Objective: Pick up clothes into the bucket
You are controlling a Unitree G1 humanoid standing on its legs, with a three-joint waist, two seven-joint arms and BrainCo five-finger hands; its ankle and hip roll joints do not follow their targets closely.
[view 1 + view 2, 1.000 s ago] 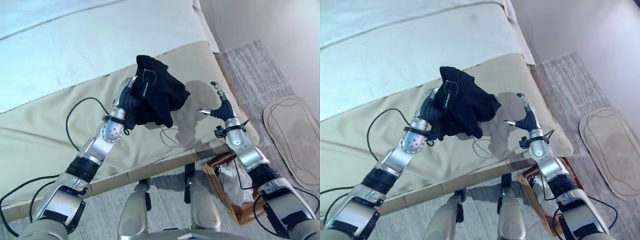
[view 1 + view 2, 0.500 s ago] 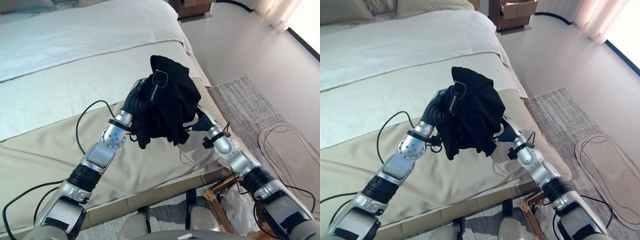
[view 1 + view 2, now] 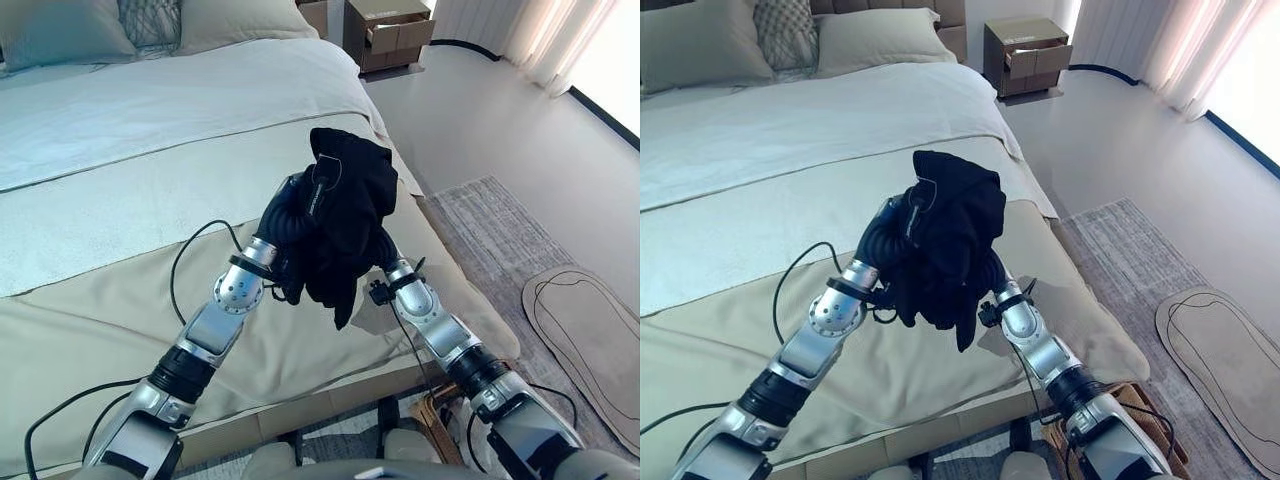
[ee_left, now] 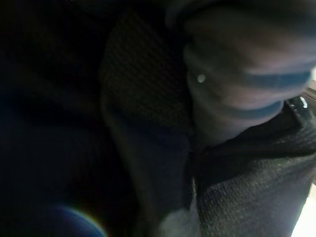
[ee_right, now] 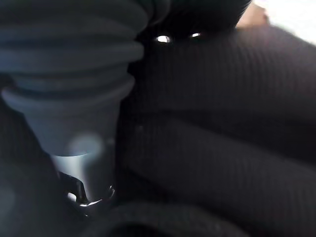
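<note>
A black garment (image 3: 345, 215) is held bunched and raised above the foot of the bed (image 3: 120, 170), draped over the left hand (image 3: 300, 205), whose dark ribbed cover shows beneath the cloth; the fingers are buried in the fabric, curled on it. The right hand (image 3: 992, 272) is pushed in under the garment from the other side, its fingers likewise hidden, and their state cannot be told. The cloth hangs between and over both hands, with a loose tail dangling below them. A wooden basket (image 3: 1118, 402), taken to be the bucket, is glimpsed on the floor by the bed's corner, below the right arm and well apart from the garment. For the carry to go well, the bundle should be kept gathered between both hands so the hanging tail is not snagged on the bed edge, and it should be brought squarely over the basket before anything is let go.
</note>
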